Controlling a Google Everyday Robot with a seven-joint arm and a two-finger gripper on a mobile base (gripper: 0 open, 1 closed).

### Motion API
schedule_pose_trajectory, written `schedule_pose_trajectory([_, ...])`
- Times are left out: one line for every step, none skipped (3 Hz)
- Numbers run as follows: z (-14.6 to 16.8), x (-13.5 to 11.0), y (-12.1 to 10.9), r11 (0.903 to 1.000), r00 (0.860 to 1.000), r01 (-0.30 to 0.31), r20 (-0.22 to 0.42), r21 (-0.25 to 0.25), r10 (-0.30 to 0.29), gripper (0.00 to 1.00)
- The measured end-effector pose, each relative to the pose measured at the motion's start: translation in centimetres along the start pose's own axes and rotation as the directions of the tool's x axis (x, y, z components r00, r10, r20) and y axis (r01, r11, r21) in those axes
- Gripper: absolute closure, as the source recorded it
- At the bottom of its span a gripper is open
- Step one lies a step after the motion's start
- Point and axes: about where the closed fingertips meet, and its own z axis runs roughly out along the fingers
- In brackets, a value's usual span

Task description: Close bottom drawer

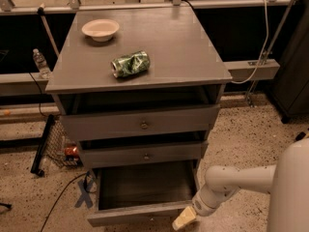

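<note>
The bottom drawer [140, 214] of the grey wooden cabinet [140, 66] is pulled far out, and its dark inside is bare. Its low front runs along the bottom edge of the camera view and its knob does not show. The middle drawer [145, 154] and the top drawer [142, 123] each stand slightly out, knobs showing. My gripper [182, 220], a pale yellowish tip on the white arm [231, 180], sits at the right end of the bottom drawer's front, touching or just short of it.
A crushed green can [130, 64] and a white bowl [100, 29] sit on the cabinet top. A black frame, wire basket [58, 146] and cables lie on the floor at the left. A water bottle [41, 63] stands behind. Speckled floor lies at the right.
</note>
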Motion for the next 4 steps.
schedule_pose_trajectory([4.4, -0.2, -2.0, 0.9981, 0.998, -0.056, -0.018, -0.026, 0.056, 0.0])
schedule_pose_trajectory([7.4, -0.1, -3.5, 0.9939, 0.995, -0.102, -0.021, -0.041, 0.101, 0.0])
schedule_pose_trajectory([10.5, -0.4, -5.1, 0.9907, 0.992, -0.127, -0.021, -0.05, 0.126, 0.0])
schedule_pose_trajectory([12.3, -0.7, -6.0, 0.99, 0.991, -0.13, -0.022, -0.055, 0.129, 0.0])
